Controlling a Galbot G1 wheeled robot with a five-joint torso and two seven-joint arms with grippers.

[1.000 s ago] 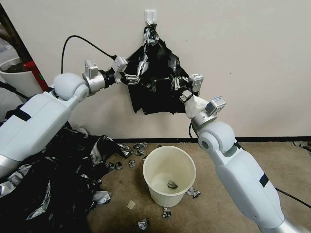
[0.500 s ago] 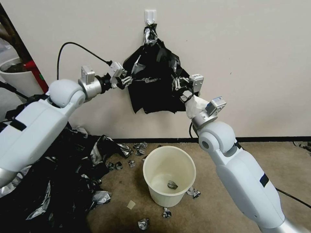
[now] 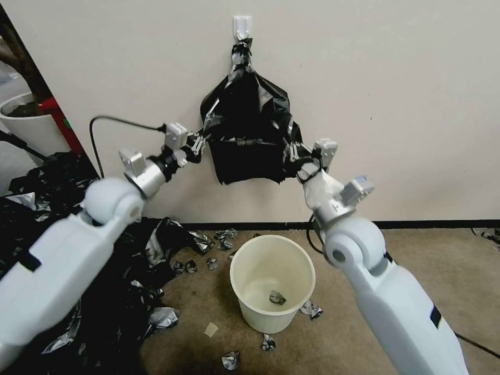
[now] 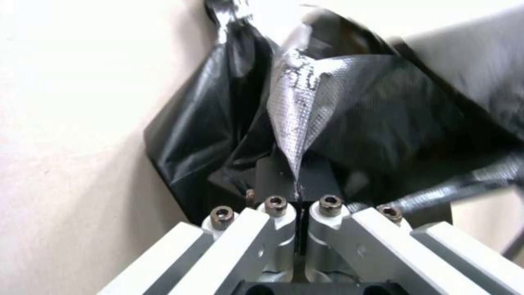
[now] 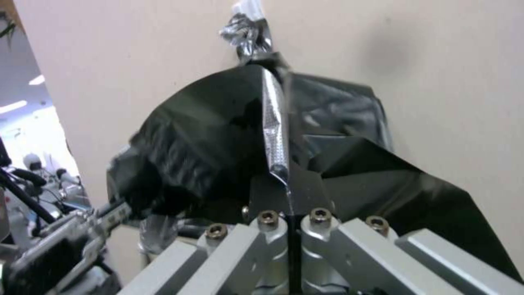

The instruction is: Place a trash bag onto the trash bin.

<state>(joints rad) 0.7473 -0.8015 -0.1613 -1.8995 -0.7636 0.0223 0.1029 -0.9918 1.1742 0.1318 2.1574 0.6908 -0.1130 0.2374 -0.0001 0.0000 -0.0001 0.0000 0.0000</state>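
A glossy black trash bag (image 3: 245, 130) hangs from a white wall hook (image 3: 242, 26), pulled taut into a triangle. My left gripper (image 3: 202, 141) is shut on the bag's left edge. My right gripper (image 3: 289, 151) is shut on its right edge. In the left wrist view the bag's film (image 4: 297, 123) is pinched between the closed fingers. The right wrist view shows the bag's film (image 5: 276, 135) held the same way. The cream-white trash bin (image 3: 272, 281) stands on the carpet below the bag, with a small foil wad (image 3: 277, 297) inside.
A heap of black-and-silver plastic sheets (image 3: 94, 291) covers the floor at the left. Small foil wads (image 3: 229, 359) lie scattered around the bin. A white plant pot (image 3: 26, 122) stands at the far left by the wall.
Both grippers have come down and moved slightly apart, drawing the bag downward and stretching it tight below the hook. The right gripper has dropped most.
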